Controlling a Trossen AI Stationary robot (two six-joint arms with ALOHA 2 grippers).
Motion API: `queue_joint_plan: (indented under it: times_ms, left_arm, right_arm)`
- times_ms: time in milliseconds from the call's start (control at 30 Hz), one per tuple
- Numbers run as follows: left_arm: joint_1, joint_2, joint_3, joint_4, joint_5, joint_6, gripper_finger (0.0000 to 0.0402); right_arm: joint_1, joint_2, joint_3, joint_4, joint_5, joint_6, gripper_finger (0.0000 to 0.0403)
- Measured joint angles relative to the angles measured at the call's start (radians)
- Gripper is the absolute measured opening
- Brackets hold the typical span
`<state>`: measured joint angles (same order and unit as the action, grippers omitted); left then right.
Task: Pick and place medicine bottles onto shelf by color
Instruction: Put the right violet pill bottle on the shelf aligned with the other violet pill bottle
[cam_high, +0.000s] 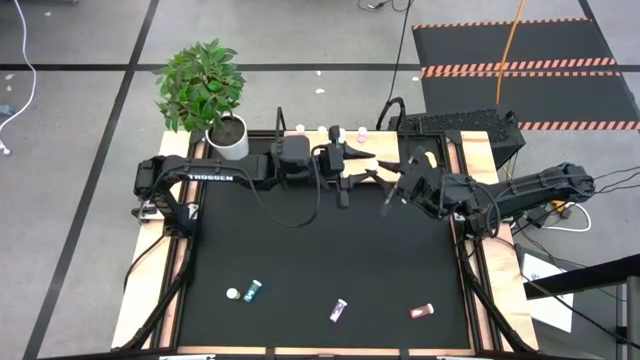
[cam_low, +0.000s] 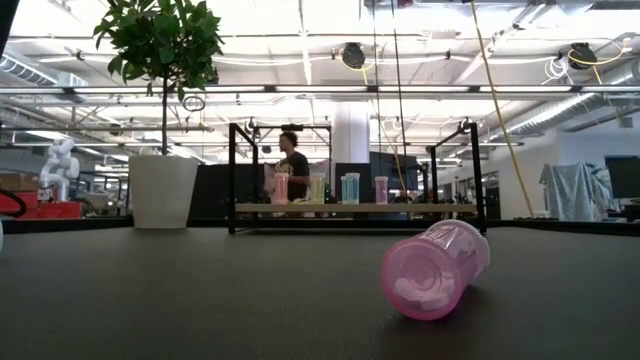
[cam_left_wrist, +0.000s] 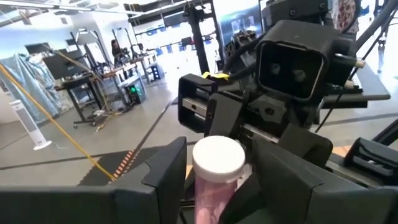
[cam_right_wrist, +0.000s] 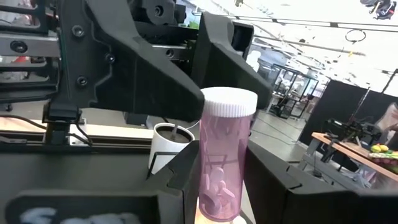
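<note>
Foliage of a potted plant (cam_high: 203, 85) hides part of the upper-left corner of the surface (cam_high: 300, 260). At center top, the left gripper (cam_left_wrist: 217, 186) flanks a white-capped pink bottle (cam_right_wrist: 225, 155); whether its jaws press the bottle or stand just clear I cannot tell. The right gripper (cam_right_wrist: 221, 186) pinches that bottle upright in its jaws. From above, the bottle is hidden between the two grippers. Just behind them, the shelf (cam_low: 440, 207) carries four upright bottles (cam_low: 350, 188). Along the bottom edge lie a teal bottle (cam_high: 254, 290), a purple bottle (cam_high: 340, 310) and a second pink bottle (cam_high: 422, 311), their labels unreadable.
</note>
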<state>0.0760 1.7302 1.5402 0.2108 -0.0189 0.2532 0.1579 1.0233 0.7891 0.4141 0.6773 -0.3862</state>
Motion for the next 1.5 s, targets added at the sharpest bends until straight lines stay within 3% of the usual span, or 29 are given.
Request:
queue_joint_plan:
  times_ms: [367, 700, 900, 1067, 1333, 1500]
  left_arm:
    - [-0.007, 0.000, 0.000, -0.005, 0.000, -0.026, 0.0184]
    - [-0.008, 0.000, 0.000, -0.007, -0.008, -0.034, 0.0113]
    - [-0.006, 0.000, 0.000, -0.010, -0.009, -0.052, 0.0129]
    - [0.010, 0.001, -0.001, -0.022, -0.015, -0.069, 0.0128]
    - [0.039, -0.001, 0.000, -0.031, -0.010, -0.103, 0.0116]
    - [0.078, -0.001, 0.000, -0.036, -0.010, -0.114, 0.0124]
  right_arm:
    - [0.002, 0.000, 0.000, 0.000, -0.002, 0.008, 0.0100]
    - [0.002, 0.000, 0.000, 0.000, -0.002, 0.008, 0.0100]
    - [0.002, 0.000, 0.000, -0.024, 0.023, 0.090, 0.0106]
    - [0.001, -0.001, 0.000, -0.105, 0.134, 0.205, 0.0147]
    - [0.001, -0.010, 0.000, -0.294, 0.220, 0.337, 0.0252]
    - [0.000, -0.042, -0.001, -0.408, 0.246, 0.414, 0.0291]
